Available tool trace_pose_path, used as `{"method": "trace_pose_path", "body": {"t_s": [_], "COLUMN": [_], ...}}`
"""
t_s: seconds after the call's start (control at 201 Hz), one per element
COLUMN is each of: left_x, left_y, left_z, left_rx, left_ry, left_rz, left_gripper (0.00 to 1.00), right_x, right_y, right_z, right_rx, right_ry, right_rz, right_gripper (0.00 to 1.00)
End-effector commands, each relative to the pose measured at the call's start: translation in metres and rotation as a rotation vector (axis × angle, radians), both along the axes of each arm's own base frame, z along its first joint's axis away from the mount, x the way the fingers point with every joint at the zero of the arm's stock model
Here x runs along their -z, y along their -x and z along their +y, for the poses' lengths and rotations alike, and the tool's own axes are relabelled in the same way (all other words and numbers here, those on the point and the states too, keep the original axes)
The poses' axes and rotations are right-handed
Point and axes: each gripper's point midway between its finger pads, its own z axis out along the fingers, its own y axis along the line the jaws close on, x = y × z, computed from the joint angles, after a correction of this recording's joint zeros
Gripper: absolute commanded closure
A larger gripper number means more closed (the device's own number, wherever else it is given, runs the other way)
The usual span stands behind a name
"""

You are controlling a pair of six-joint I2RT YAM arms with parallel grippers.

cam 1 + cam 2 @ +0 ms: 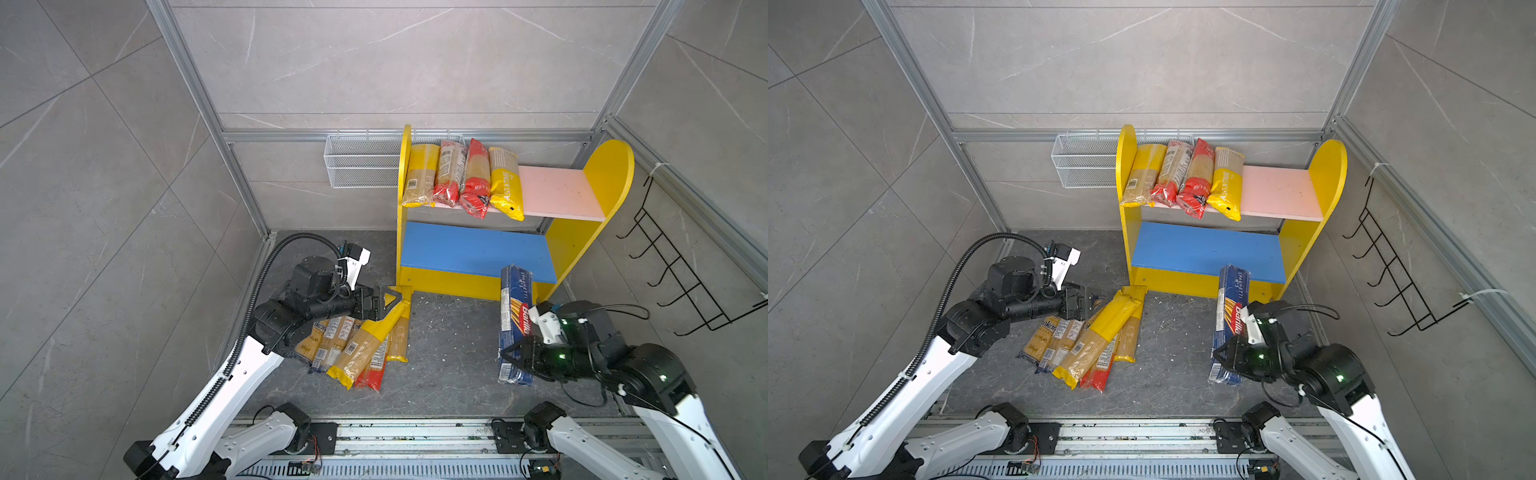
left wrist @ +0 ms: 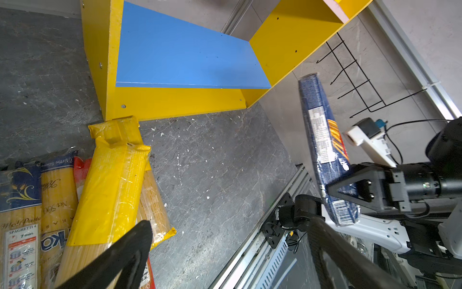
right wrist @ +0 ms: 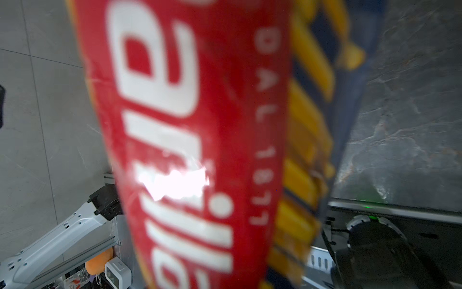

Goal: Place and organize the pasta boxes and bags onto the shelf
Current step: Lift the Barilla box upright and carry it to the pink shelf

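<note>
Spaghetti in a long dark blue plastic packet (image 1: 515, 299) is clamped in my right fingers (image 1: 514, 354) near its lower end. It is lifted off the dark grey stone-look surface (image 1: 449, 340) and tilted. Its far end sits in front of the blue lower board of the two-tier yellow-sided wooden shelf (image 1: 611, 166); I cannot tell whether it touches the board. Four packets (image 1: 449, 174), yellow, red, red, yellow, lie side by side on the left half of the pink upper board, their near ends overhanging its front. My left fingers (image 2: 130, 250) are spread wide and hold nothing. They hover above the far end of a loose heap of yellow, red and blue packets (image 1: 365, 345) on the surface.
</note>
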Motion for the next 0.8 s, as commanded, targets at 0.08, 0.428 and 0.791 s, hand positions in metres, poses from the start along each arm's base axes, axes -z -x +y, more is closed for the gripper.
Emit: {"method": "trace_pose_path", "body": {"t_s": [0.08, 0.428, 0.791], "left_x": [-0.032, -0.039, -0.045], "left_y": [0.001, -0.01, -0.026], "left_z": [-0.007, -0.014, -0.02], "left_rx": [0.047, 0.039, 0.028], "left_ry": [0.052, 0.07, 0.043], "left_rz": [-0.073, -0.083, -0.115], "left_gripper": [0.0, 0.0, 0.0], "right_x": [-0.059, -0.134, -0.21], "right_y": [0.001, -0.047, -0.139], "right_z": [-0.023, -0.026, -0.017], "right_rx": [0.031, 0.083, 0.082], "right_ry": [0.049, 0.149, 0.359], "right_rz": [-0.189, -0.331, -0.55], "right_gripper": [0.77, 0.77, 0.76]}}
